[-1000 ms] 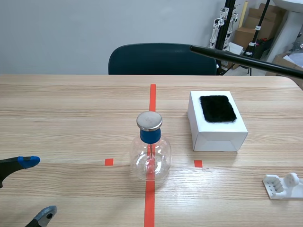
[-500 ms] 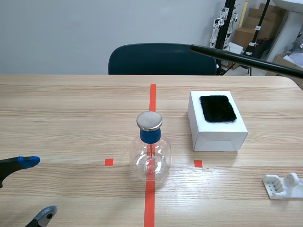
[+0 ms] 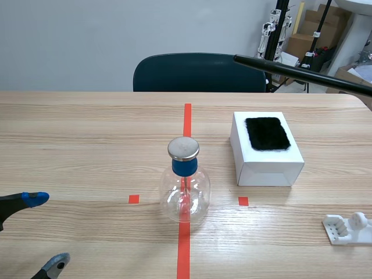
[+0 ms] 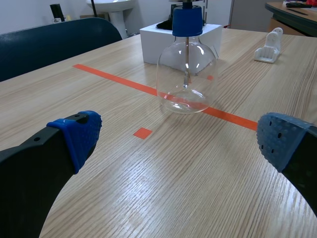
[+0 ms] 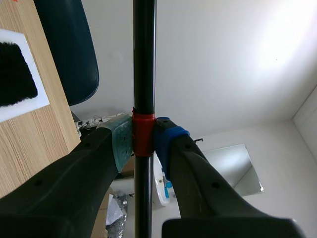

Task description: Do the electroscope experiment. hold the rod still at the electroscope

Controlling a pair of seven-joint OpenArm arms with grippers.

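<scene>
The electroscope (image 3: 185, 181) is a clear glass flask with a blue neck and a metal cap, standing on the red tape line at mid-table; it also shows ahead of my left gripper (image 4: 173, 144) as the flask (image 4: 186, 74). A long black rod (image 3: 302, 74) crosses the upper right of the scene, high above the table and well away from the flask's cap. My right gripper (image 5: 142, 136) is shut on the rod (image 5: 144, 59) at its red band. My left gripper (image 3: 40, 232) rests low at the near left, open and holding nothing.
A white box (image 3: 266, 150) topped with a black fur pad (image 3: 267, 133) sits right of the flask. A white plastic stand (image 3: 349, 228) lies at the near right. A dark chair (image 3: 197, 72) stands behind the table's far edge.
</scene>
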